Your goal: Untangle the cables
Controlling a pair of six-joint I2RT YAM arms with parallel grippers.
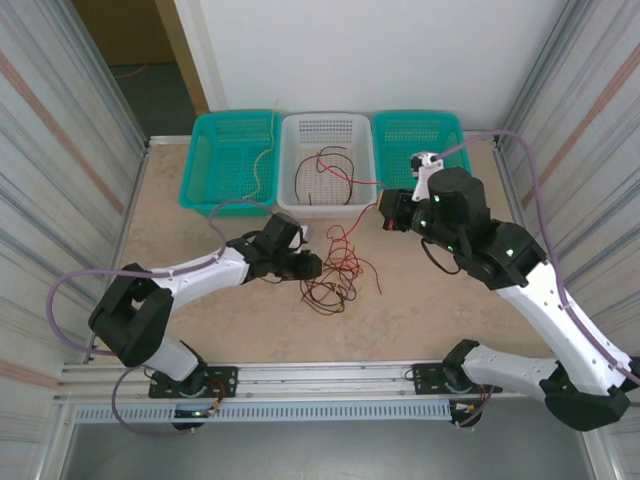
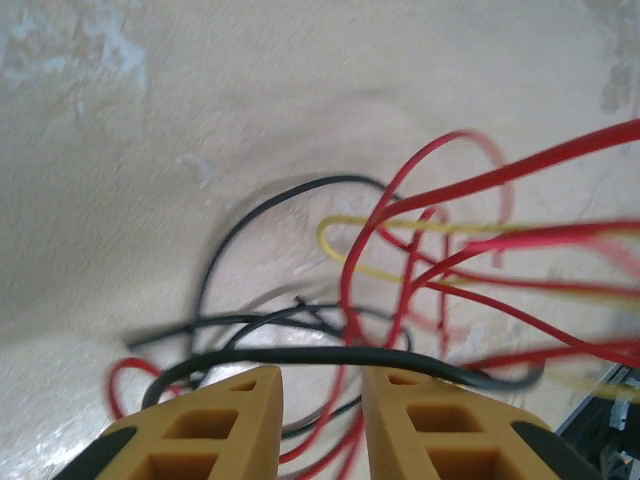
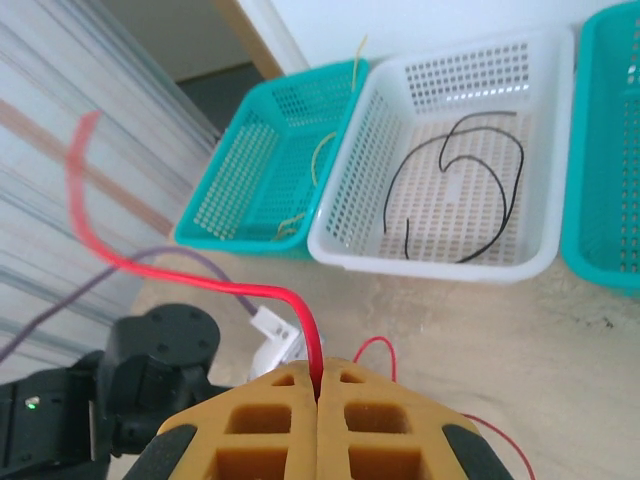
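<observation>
A tangle of red, black and pale yellow cables (image 1: 335, 275) lies on the table in front of the baskets. My left gripper (image 1: 312, 266) sits low at the tangle's left edge. In the left wrist view its fingers (image 2: 322, 375) stand apart. A black cable (image 2: 330, 356) crosses just beyond the tips, with red cables (image 2: 350, 270) and a yellow one (image 2: 400, 226) behind. My right gripper (image 1: 384, 214) hovers near the white basket, shut (image 3: 320, 372) on a red cable (image 3: 200, 283) that arcs up and to the left.
Three baskets line the far edge: teal (image 1: 195, 170), white (image 1: 327, 118) and teal (image 1: 415, 117). A black cable (image 3: 515, 190) lies in the white basket (image 3: 430, 262). A pale yellow cable (image 3: 318, 160) hangs in the left teal basket (image 3: 250, 240). Corrugated walls flank both sides.
</observation>
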